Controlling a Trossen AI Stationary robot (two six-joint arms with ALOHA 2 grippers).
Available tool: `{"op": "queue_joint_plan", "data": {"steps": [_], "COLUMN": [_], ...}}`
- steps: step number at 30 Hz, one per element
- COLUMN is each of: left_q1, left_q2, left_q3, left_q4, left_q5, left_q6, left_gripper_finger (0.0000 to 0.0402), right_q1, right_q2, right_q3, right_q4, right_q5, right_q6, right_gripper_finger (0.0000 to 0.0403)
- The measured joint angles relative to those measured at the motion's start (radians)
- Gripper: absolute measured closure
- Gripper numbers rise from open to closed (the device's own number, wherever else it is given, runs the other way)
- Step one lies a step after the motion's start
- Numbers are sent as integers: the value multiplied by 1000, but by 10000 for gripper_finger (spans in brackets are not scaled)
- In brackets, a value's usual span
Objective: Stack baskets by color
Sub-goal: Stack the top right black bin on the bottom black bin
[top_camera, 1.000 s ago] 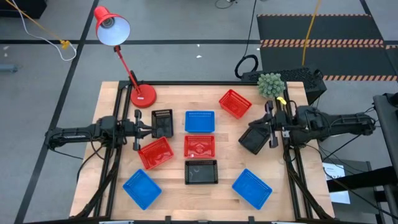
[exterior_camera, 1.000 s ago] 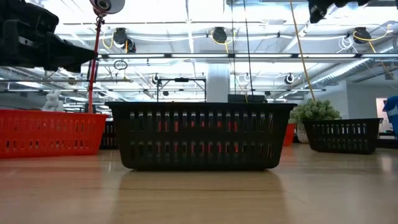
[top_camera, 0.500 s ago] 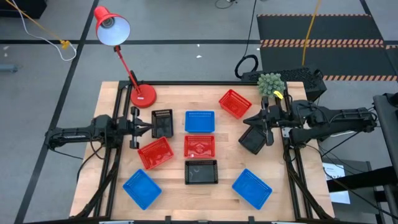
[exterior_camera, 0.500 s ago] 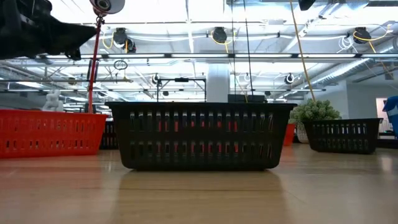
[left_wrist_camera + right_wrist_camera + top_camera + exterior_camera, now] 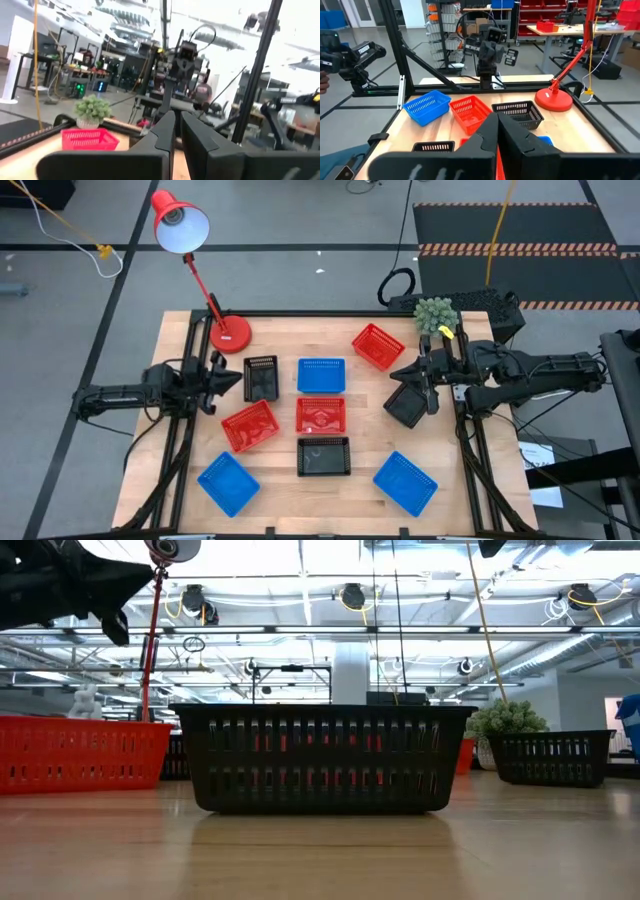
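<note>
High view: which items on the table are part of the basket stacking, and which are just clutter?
Job items:
- three red baskets
- three blue baskets
- three black baskets

Clutter:
- red desk lamp at the far left corner
- small potted plant at the far right

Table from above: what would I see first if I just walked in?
Probably the bright baskets spread over the wooden table: red ones, blue ones and black ones, none stacked yet. A red lamp leans over the far left corner. A dark arm reaches in from each side, the left tool by a black basket, the right tool above another.
</note>
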Motion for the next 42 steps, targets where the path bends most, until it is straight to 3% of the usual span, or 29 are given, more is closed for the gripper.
{"op": "queue_joint_plan", "data": {"steps": [4,8,17,23,31,42], "left_q1": [0,0,0,0,-22,-22], "left_q2": [8,69,364,554,739,941], "left_q3": [58,199,663,888,924,923], "left_q4": [-13,-99,-461,-673,-701,-669], "left_q5": [-6,-6,-3,82,119,109], "left_q6": [-13,42,122,129,55,260], "left_gripper_finger": [371,371,371,371,371,371], "right_q1": [0,0,0,0,23,120], "right_q2": [0,0,0,0,27,231], "right_q3": [0,0,0,0,28,162], "right_q4": [-3,2,1,0,-31,-338], "right_q5": [0,0,0,1,127,124], "right_q6": [12,6,1,1,5,149], "right_gripper_finger": [403,403,403,403,403,403]}}
